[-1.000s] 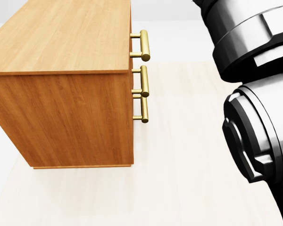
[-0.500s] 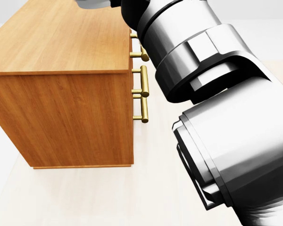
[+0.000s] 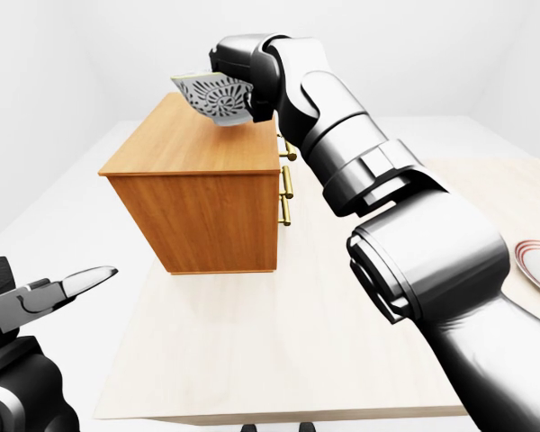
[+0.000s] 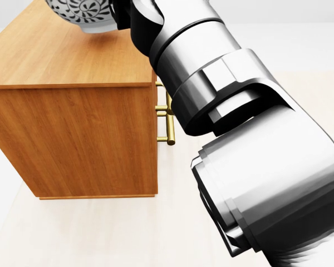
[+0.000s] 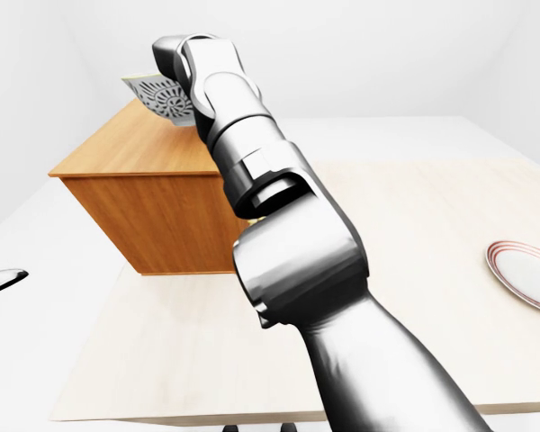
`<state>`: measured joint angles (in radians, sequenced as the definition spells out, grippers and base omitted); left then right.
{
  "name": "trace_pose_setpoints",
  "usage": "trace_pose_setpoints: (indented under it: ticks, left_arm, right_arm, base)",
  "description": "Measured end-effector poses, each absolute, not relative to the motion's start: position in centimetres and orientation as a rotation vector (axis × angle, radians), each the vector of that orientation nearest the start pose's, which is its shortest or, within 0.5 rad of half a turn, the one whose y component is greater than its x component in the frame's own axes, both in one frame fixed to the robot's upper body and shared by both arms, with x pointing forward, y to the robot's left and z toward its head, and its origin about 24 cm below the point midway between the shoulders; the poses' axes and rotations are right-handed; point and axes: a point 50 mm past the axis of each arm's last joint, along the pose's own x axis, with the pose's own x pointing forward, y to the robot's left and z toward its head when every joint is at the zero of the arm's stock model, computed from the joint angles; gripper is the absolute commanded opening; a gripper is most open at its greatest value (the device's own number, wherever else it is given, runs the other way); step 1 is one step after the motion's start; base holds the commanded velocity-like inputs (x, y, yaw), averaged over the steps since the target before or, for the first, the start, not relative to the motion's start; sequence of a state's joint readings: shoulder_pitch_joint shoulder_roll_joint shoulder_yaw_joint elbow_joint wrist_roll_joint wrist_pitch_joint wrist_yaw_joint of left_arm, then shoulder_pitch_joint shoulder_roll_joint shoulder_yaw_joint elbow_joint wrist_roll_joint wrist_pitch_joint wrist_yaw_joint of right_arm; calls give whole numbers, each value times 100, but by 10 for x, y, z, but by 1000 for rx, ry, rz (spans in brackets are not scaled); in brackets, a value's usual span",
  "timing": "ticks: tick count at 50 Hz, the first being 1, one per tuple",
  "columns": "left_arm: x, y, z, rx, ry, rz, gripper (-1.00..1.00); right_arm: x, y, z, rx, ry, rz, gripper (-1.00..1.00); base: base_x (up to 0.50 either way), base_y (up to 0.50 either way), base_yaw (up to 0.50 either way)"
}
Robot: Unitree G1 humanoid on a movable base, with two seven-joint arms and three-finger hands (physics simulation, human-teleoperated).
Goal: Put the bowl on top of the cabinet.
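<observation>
At the left-eye view's lower left, the left hand point(image 3: 31, 301) hangs with its fingers spread, holding nothing. The cabinet point(image 3: 193, 157) stands on the worktop point(image 3: 279, 360). Over the cabinet's top the patterned bowl point(image 3: 211, 97) is tilted, with the right hand point(image 3: 245, 79) just to its right, closed on it. A plate point(image 3: 538, 265) lies far right.

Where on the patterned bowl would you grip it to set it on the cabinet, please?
Take the bowl by its rim, likely from its right in the left-eye view, where the right hand holds it: the thin wall suits a pinch, leaving the base free to meet the cabinet top.
</observation>
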<state>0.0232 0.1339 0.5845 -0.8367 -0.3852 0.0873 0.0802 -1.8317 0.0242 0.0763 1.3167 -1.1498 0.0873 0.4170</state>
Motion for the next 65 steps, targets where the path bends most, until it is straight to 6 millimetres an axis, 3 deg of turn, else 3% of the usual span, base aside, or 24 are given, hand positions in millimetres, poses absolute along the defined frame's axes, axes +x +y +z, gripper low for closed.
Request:
trace_pose_setpoints:
  ticks: [13, 52, 56, 57, 58, 61, 64, 65]
  left_arm:
    - [156, 256, 224, -31, -820, 403, 100]
    - [158, 255, 221, -32, -805, 401, 100]
    - [158, 255, 221, -33, -805, 400, 100]
    - [158, 255, 221, -33, -805, 400, 100]
    - [158, 255, 221, -33, -804, 400, 100]
    - [158, 255, 221, -33, -804, 400, 100]
    - [158, 255, 221, -33, -804, 400, 100]
    - [158, 255, 221, -33, -804, 400, 100]
  right_arm:
    - [392, 18, 344, -1543, -255, 350, -100]
    - [394, 14, 343, -1512, -254, 348, -100]
    - [395, 14, 341, -1519, -248, 347, -70]
    - [395, 13, 340, -1524, -243, 348, -44]
    - [396, 13, 338, -1529, -238, 348, -36]
    - [397, 12, 336, -1540, -233, 344, -36]
    - [397, 11, 337, -1548, -236, 338, -1]
    - [397, 11, 335, -1551, -231, 340, -1]
  base:
    - [0, 0, 0]
    - [0, 0, 0]
    - [0, 0, 0]
    - [0, 0, 0]
    - [0, 0, 0]
    - [0, 0, 0]
    - [0, 0, 0]
    - [0, 0, 0]
